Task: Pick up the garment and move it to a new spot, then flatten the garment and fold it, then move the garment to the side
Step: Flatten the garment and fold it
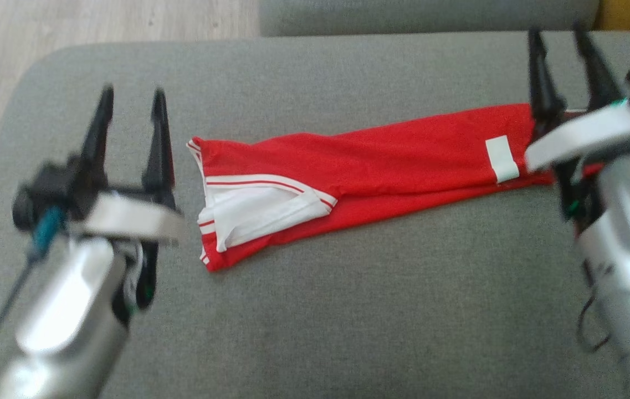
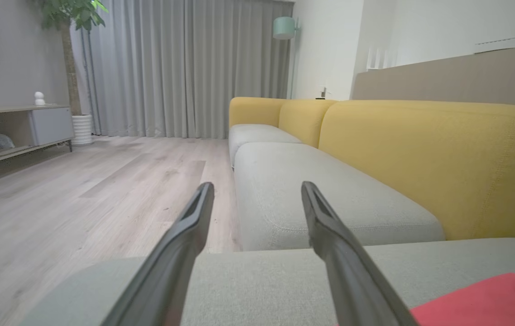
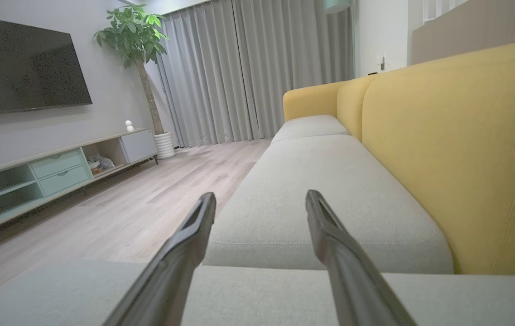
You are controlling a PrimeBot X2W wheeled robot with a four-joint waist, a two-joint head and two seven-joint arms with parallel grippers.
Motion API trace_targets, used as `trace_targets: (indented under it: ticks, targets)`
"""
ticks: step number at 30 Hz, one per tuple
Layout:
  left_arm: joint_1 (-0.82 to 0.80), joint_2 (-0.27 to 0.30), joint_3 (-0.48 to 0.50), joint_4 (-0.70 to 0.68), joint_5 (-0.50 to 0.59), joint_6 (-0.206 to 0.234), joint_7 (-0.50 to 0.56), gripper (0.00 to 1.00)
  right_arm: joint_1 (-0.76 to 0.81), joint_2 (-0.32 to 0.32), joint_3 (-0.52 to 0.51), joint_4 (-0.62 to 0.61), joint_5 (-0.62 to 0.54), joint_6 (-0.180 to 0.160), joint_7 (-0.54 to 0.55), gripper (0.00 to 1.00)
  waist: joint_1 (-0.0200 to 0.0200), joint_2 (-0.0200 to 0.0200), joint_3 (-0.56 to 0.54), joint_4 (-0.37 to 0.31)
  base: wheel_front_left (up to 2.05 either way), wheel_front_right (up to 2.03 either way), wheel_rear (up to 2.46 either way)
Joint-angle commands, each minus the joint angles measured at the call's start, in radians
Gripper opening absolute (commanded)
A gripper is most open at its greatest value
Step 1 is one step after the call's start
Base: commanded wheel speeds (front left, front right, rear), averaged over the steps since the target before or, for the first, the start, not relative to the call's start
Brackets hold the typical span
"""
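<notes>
Soft, even room light; shadows faint, brightest on the white wall (image 2: 329,50) at upper right. The head view is soft throughout, with glare on the silver forearm (image 1: 65,310) at lower left. Wrist views bow near their edges; the dark fingers (image 2: 171,262) blur toward the bottom.

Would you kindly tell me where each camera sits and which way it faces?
Head view: on the head, looking down at the red garment on the grey cushion; left claw and right claw, both open.
Left wrist view: on the left wrist, facing along the sofa toward the curtains; its own fingers.
Right wrist view: on the right wrist, facing likewise; its own fingers.
Shared by both wrist views: yellow backrest, curtains.
</notes>
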Motion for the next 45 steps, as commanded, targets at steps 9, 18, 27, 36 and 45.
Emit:
trace_targets:
  ticks: [9,18,27,36,45]
  targets:
    - [0.333,-0.139,0.291,-0.105,0.201,-0.033,-0.006,1.00,0.386,0.214,-0.200,-0.255,-0.238,-0.001,-0.017,1.00,0.0001,-0.0001,-0.058,0.021,0.00,0.00,0.00]
    - [0.412,-0.243,0.413,-0.093,0.338,-0.151,-0.006,1.00,0.469,0.234,-0.244,-0.280,-0.302,-0.001,-0.008,1.00,0.0001,-0.0001,-0.016,0.040,0.00,0.00,0.00]
    - [0.333,-0.314,0.451,-0.064,0.413,-0.244,-0.006,1.00,0.253,0.234,-0.526,-0.073,-0.427,-0.001,0.134,1.00,0.0001,-0.0001,0.106,0.075,0.00,0.00,0.00]
    - [0.297,-0.347,0.485,-0.040,0.457,-0.297,-0.006,1.00,0.137,0.234,-0.736,0.155,-0.570,-0.001,0.133,1.00,0.0001,-0.0001,0.154,0.088,0.00,0.00,0.00]
    - [0.290,-0.360,0.517,-0.024,0.487,-0.318,-0.006,1.00,0.053,0.234,-0.685,0.334,-0.567,-0.001,0.039,0.00,0.0001,-0.0001,0.142,0.051,0.00,0.00,0.00]
